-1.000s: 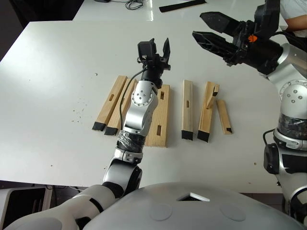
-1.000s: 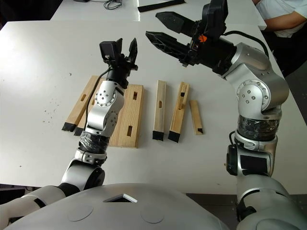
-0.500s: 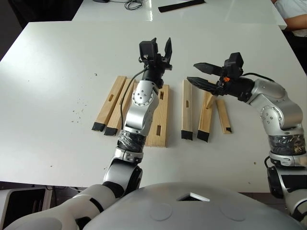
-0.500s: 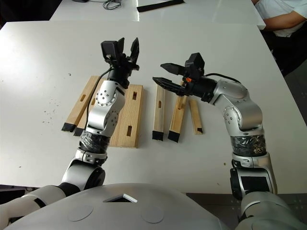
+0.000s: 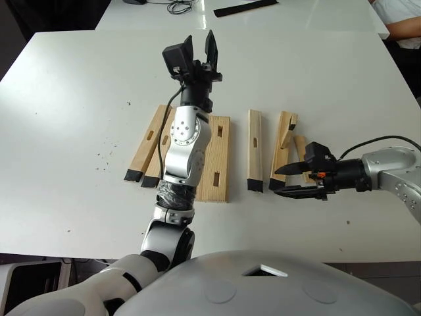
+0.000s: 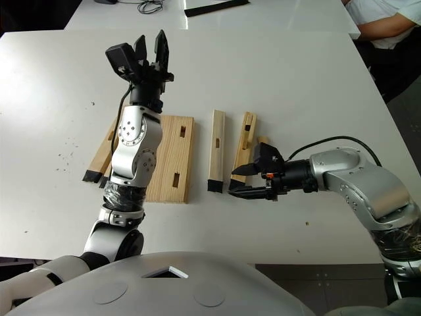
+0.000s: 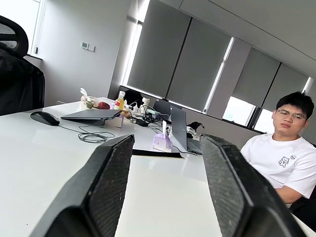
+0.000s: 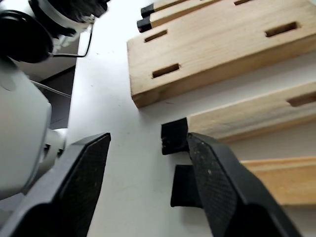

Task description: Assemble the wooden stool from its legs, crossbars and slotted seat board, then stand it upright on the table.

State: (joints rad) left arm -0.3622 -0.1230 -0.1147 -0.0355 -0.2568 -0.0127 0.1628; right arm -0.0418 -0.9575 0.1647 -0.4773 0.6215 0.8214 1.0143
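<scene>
The slotted seat board (image 5: 216,158) lies flat in the middle of the white table (image 5: 79,99). Two legs (image 5: 146,141) lie left of it, partly behind my left arm. Right of it lie a leg (image 5: 255,148), another leg (image 5: 283,141) with a short piece propped on it, and a short crossbar (image 5: 301,146). My left gripper (image 5: 199,39) is raised above the board's far end, pointing forward, open and empty. My right gripper (image 5: 277,181) hovers low at the black-tipped near ends of the right-hand legs (image 8: 237,123), open, with nothing between its fingers (image 8: 86,177).
A black strip (image 5: 250,6) and cables (image 5: 181,5) lie on a second table behind. Dark specks (image 5: 105,155) dot the table to the left. The table's front edge (image 5: 79,247) is well away from the legs' near ends.
My right arm came down from high at the back right to just above the table by the legs' near ends. My left gripper rose and swung a little to the left.
</scene>
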